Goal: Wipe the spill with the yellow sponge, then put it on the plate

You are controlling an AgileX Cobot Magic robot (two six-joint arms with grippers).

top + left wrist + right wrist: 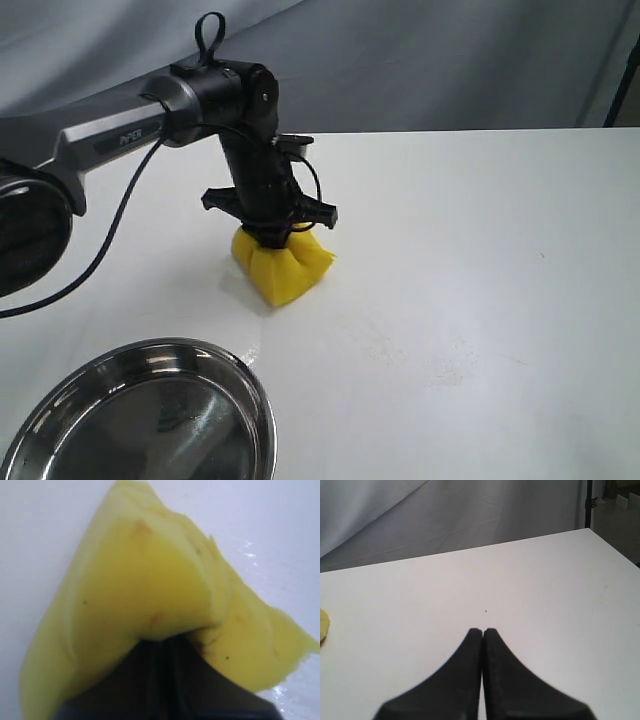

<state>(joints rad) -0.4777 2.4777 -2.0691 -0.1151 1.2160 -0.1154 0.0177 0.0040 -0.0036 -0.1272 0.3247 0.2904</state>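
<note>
Pinching the blocky bright-yellow foam sponge [282,265] against the white table [480,250], left gripper [272,238] looks mid-wipe; right gripper [482,632] jaws pressed together; near-left round shiny steel plate [262,395] not yet loaded

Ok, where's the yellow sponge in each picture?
Exterior view: yellow sponge left of middle, squeezed by the left gripper.
Left wrist view: it fills most of the picture.
Right wrist view: only a sliver at the edge.
Shared landmark: the white table.
</note>
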